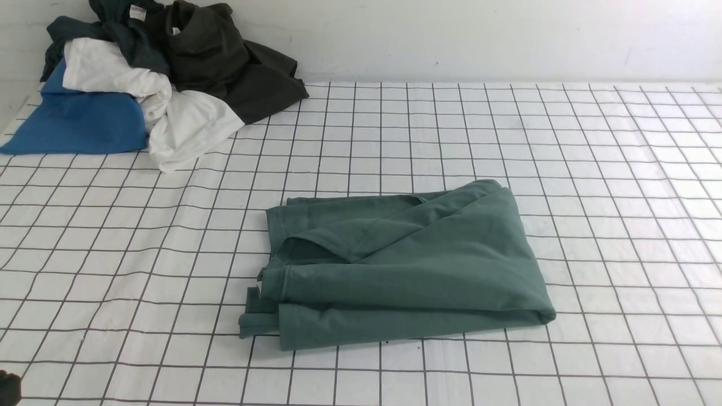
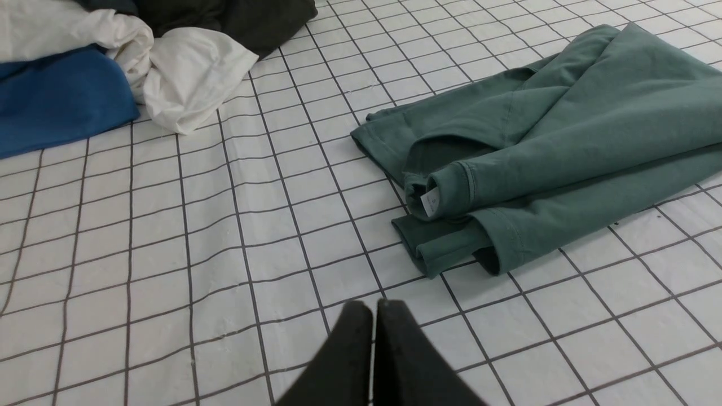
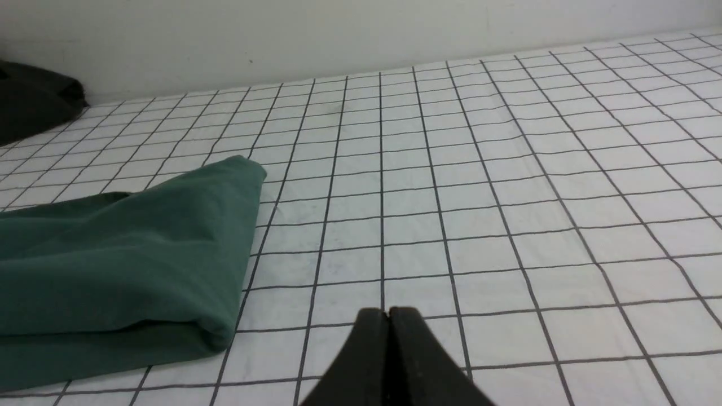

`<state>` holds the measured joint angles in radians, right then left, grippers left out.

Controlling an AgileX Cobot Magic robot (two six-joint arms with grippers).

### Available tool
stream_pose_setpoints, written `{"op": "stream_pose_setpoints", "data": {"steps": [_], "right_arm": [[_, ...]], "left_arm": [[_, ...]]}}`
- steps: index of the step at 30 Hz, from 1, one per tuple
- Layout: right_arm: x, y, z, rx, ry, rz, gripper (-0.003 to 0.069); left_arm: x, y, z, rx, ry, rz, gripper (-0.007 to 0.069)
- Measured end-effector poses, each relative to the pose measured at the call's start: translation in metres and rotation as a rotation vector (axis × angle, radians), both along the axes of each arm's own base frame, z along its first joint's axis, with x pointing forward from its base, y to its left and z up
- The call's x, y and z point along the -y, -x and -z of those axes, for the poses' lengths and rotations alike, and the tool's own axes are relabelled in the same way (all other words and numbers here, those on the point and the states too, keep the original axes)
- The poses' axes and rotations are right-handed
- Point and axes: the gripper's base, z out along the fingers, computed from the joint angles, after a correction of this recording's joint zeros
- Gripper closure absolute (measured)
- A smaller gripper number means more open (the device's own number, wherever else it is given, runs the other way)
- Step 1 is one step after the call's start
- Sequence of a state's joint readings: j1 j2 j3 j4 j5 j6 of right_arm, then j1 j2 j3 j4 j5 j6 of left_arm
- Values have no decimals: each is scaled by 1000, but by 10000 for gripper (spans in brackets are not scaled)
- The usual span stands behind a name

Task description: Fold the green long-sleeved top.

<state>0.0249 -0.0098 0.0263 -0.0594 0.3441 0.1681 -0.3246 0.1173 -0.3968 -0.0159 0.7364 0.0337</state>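
The green long-sleeved top point(image 1: 406, 265) lies folded into a compact bundle in the middle of the gridded cloth, cuffs and hem ends stacked at its left side. In the left wrist view the top point(image 2: 541, 146) shows a small white label at its rolled edge. My left gripper point(image 2: 373, 305) hovers shut over bare cloth, short of the bundle and holding nothing. Only a dark bit of it shows at the front view's lower left corner. My right gripper point(image 3: 388, 311) is shut and empty over bare cloth beside the top's folded edge point(image 3: 130, 254).
A heap of other clothes point(image 1: 152, 73) lies at the back left: a blue garment point(image 1: 73, 121), white ones point(image 1: 186, 124) and a dark olive-black one point(image 1: 237, 67). A white wall point(image 1: 451, 34) bounds the far side. The gridded cloth point(image 1: 620, 169) covers the table.
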Motion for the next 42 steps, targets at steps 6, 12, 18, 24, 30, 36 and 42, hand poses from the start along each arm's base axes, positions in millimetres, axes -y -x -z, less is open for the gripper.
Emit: {"op": "stream_pose_setpoints", "data": {"steps": [6, 12, 18, 24, 30, 36, 42], "right_arm": [[-1, 0, 0, 0, 5, -10, 673], [0, 0, 0, -2, 7, -11, 673], [0, 0, 0, -2, 26, -14, 673], [0, 0, 0, -4, 29, -14, 673], [0, 0, 0, -5, 29, -14, 673], [0, 0, 0, -5, 30, -14, 673], [0, 0, 0, -5, 30, -14, 673]], "left_arm": [[0, 0, 0, 0, 0, 0, 632], [0, 0, 0, 0, 0, 0, 632], [0, 0, 0, 0, 0, 0, 632], [0, 0, 0, 0, 0, 0, 632], [0, 0, 4, 2, 1, 0, 632], [0, -5, 26, 175, 53, -34, 632], [-4, -20, 63, 312, 93, -186, 632]]}}
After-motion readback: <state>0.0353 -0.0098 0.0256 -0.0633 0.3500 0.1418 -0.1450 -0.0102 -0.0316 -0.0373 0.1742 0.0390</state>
